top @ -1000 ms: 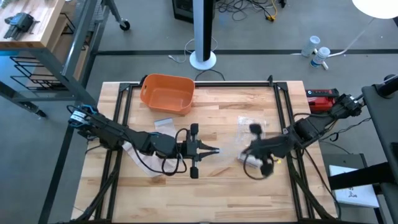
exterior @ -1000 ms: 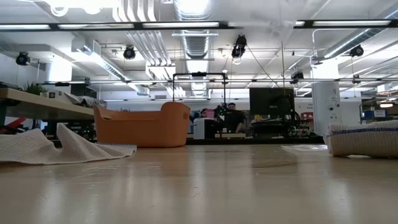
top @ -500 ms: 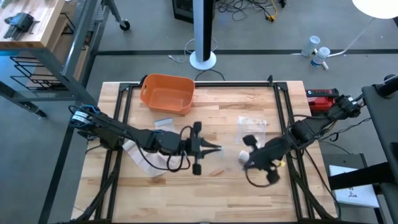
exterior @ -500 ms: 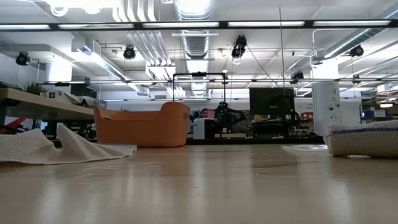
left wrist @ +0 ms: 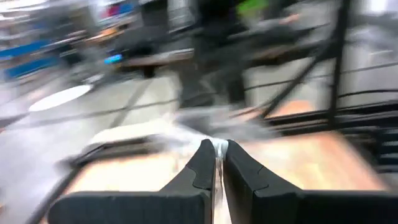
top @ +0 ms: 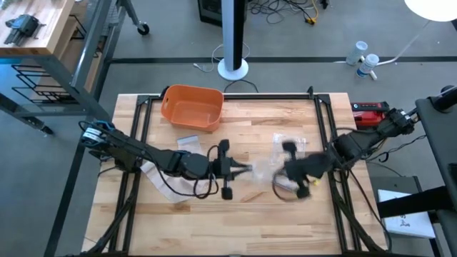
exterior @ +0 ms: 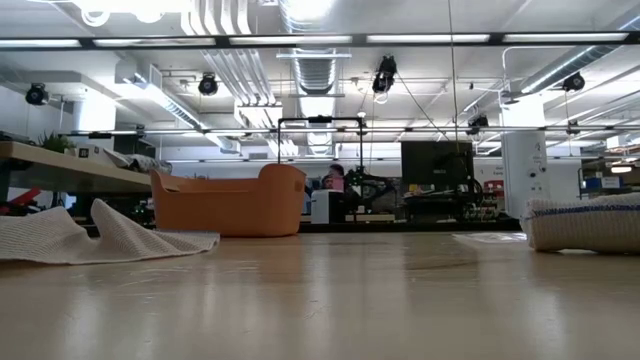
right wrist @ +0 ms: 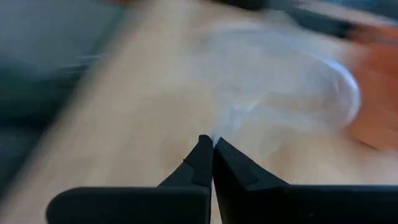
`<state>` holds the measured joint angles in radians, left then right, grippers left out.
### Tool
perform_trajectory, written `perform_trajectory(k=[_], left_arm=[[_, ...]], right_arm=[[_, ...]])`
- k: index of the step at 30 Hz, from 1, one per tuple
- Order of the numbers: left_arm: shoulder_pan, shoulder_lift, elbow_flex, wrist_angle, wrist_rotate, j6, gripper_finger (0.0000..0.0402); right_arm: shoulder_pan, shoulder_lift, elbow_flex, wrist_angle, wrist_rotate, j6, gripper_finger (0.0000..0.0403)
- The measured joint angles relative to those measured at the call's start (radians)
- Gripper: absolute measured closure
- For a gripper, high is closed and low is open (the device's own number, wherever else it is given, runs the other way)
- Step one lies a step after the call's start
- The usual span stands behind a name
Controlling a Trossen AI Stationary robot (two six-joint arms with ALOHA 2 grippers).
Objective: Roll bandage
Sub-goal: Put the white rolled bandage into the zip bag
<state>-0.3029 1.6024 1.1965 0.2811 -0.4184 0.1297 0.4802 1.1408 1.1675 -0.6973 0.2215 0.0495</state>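
The left pincer [top: 246, 170] sits near the middle of the wooden tabletop [top: 235, 214], its two dark fingers [left wrist: 202, 163] nearly pressed together on a thin strip of pale, see-through material. The right pincer [top: 280, 175] faces it from just across, fingers [right wrist: 205, 155] also closed to a tip on the same pale material, which spreads out as a blurred, filmy sheet [top: 263, 170] between the two pincers. This sheet is made of clear plastic.

A white rolled bandage [exterior: 585, 222] with a blue line lies on the tabletop at the right of the low view. A loose, ribbed white cloth [top: 153, 173] lies under the left arm, near the tabletop's left side. An orange basin [top: 191, 108] stands at the far edge, well apart from both pincers. A clear crumpled wrapper [top: 289, 143] lies just beyond the right pincer.
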Motion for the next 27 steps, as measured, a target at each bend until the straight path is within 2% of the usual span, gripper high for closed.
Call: perform_trajectory(k=[1,2,3,5,7,8,11,12,14,16,20,27], left_arm=[[0.0,0.0,0.0,-0.002,-0.011,-0.001,0.0395],[0.002,0.0,0.0,0.001,0.022,0.0,0.0395],[0.006,0.006,0.0,0.015,0.099,0.005,0.0395],[0.013,0.031,0.001,0.072,0.283,0.019,0.0395],[0.017,0.065,0.001,0.121,0.344,0.023,0.0395],[0.019,0.071,0.0,0.127,0.33,0.023,0.0395],[0.028,0.07,0.0,0.118,0.205,0.023,0.0395],[0.029,0.069,0.0,0.117,0.167,0.022,0.0395],[0.028,0.07,0.0,0.111,0.125,0.023,0.0395],[0.028,0.071,0.0,0.112,0.129,0.023,0.0395],[0.028,0.07,0.0,0.107,0.147,0.022,0.0395],[0.022,0.055,0.0,0.104,0.147,0.022,0.0395]], right_arm=[[0.004,0.002,0.002,0.007,-0.093,-0.024,0.0403],[0.007,0.003,0.002,0.007,-0.154,-0.046,0.0403],[0.009,0.003,0.002,0.007,-0.15,-0.049,0.0403],[0.003,-0.001,0.005,0.007,-0.004,-0.018,0.0403],[0.0,-0.002,0.005,-0.003,0.148,0.019,0.0403],[0.0,0.0,0.005,-0.001,0.142,0.018,0.0403],[0.007,0.006,0.004,0.005,-0.055,-0.034,0.0403],[0.008,0.009,0.004,0.006,-0.088,-0.034,0.0403],[0.006,0.009,0.004,0.006,-0.072,-0.007,0.0403],[0.004,0.008,0.004,0.006,-0.028,0.013,0.0403],[0.006,0.008,0.004,-0.003,-0.016,0.014,0.0391],[0.006,-0.002,0.012,-0.127,-0.011,0.123,0.0308]])
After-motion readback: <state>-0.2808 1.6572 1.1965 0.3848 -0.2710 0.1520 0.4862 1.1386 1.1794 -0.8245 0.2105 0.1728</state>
